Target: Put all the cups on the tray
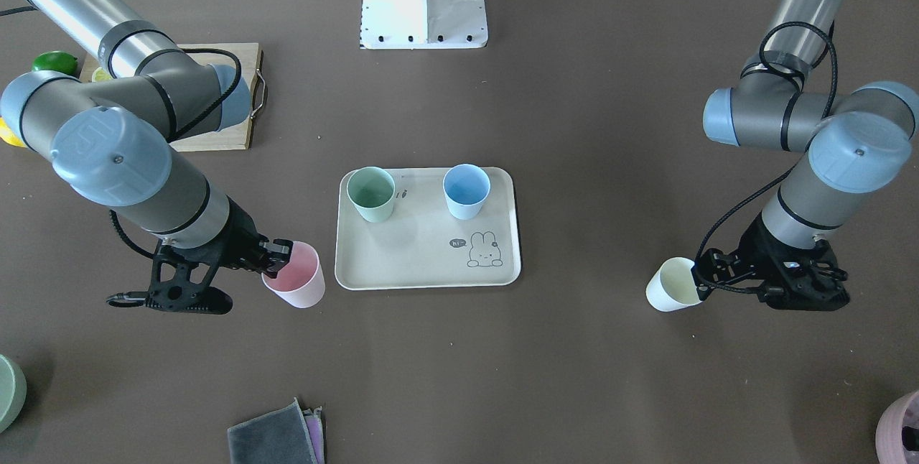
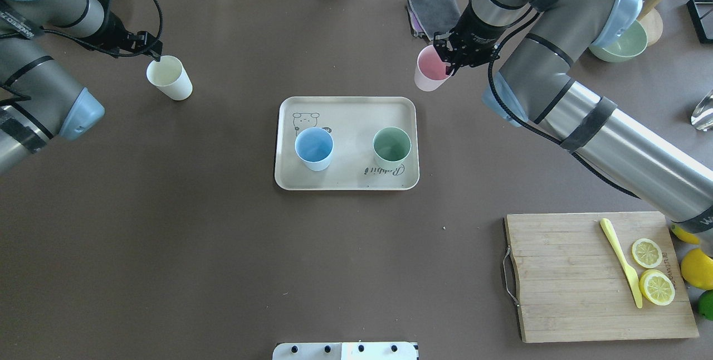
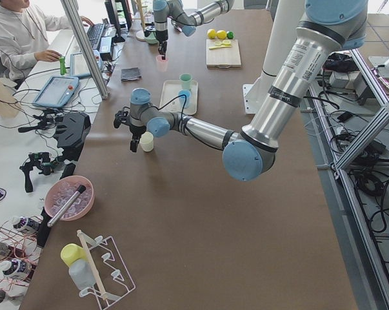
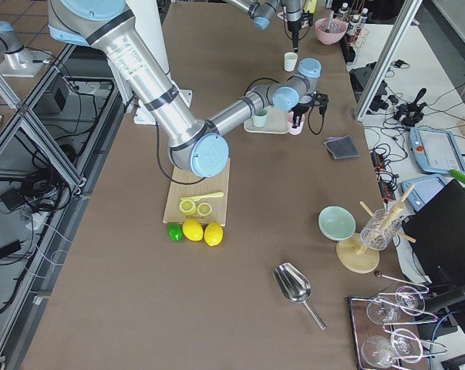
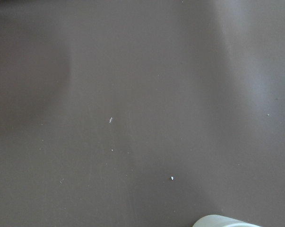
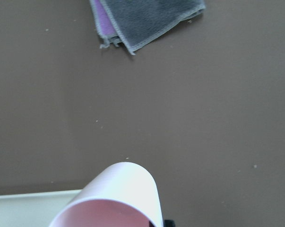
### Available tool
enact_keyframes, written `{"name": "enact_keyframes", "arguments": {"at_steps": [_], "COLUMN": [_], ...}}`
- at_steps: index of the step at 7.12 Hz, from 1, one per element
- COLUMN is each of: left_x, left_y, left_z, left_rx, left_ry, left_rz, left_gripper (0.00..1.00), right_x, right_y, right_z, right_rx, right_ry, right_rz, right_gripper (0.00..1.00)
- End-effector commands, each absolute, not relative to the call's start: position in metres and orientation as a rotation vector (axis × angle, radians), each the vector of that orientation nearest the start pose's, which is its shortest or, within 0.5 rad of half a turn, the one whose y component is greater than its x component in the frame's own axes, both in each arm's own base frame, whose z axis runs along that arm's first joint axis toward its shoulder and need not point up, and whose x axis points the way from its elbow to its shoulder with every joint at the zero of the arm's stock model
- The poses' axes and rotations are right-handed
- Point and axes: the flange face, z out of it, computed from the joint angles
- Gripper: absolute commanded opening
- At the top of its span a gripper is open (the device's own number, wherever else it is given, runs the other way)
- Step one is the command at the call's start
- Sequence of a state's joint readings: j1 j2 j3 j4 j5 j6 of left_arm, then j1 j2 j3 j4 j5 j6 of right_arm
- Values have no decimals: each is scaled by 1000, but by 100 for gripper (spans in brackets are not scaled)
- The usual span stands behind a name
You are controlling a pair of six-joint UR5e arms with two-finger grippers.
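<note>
Four cups [image 2: 169, 77] [image 2: 431, 68] [image 2: 315, 148] [image 2: 392, 147], one tray [image 2: 356, 115], one cutting board [image 2: 562, 276], two lemon slices [image 2: 646, 252] [image 2: 657, 287], one knife [image 2: 621, 262]

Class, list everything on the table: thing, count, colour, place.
tray: 1, beige, table centre
blue cup: 1, blue, on tray
green cup: 1, green, on tray
pink cup: 1, pink, beside tray
cream cup: 1, cream, robot's left
cutting board: 1, wooden, robot's right
lemon halves: 2, yellow, on board
knife: 1, yellow, on board
cloths: stack, grey over purple, far side
bowl: 1, green, far right
right gripper: 1, black, gripping pink cup
left gripper: 1, black, gripping cream cup
</note>
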State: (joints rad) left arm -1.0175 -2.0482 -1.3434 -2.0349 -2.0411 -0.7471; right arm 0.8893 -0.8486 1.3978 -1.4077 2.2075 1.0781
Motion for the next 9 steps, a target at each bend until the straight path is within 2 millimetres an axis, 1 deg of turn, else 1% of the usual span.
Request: {"name": "enact_keyframes", "arguments": {"at_steps": [1, 2, 3, 4, 5, 6, 7, 8, 9], "left_x": [319, 322, 328, 333, 344, 364, 410, 454, 475], "left_y": [-636, -631, -632, -635, -638, -638, -621, -604, -588], "left_z": [451, 456, 445, 428, 390, 351, 315, 275, 247], "left_rx": [258, 251, 257, 262, 247, 221, 190, 205, 192], "left_ry": [802, 798, 808, 821, 881, 940, 978, 995, 1026], "left_rz": [23, 33, 36, 28, -14, -33, -61, -108, -122], "left_gripper": [82, 5, 0, 0, 0, 0, 0, 0, 0], "right_x": [-458, -471, -481, -492, -499, -500, -506, -504, -493], "right_y": [-599, -591, -584, -576, -571, -570, -563, -562, -567], "right_z": [235, 233, 234, 235, 238, 237, 240, 238, 235], "right_rx": [-36, -31, -29, -38, -54, -57, -64, -66, -59], "right_ry": [-927, -923, -917, -915, -911, -912, -910, -916, -926], "right_rz": [164, 154, 143, 127, 136, 140, 126, 126, 128], "right_gripper": [0, 0, 0, 0, 0, 17, 99, 100, 100]}}
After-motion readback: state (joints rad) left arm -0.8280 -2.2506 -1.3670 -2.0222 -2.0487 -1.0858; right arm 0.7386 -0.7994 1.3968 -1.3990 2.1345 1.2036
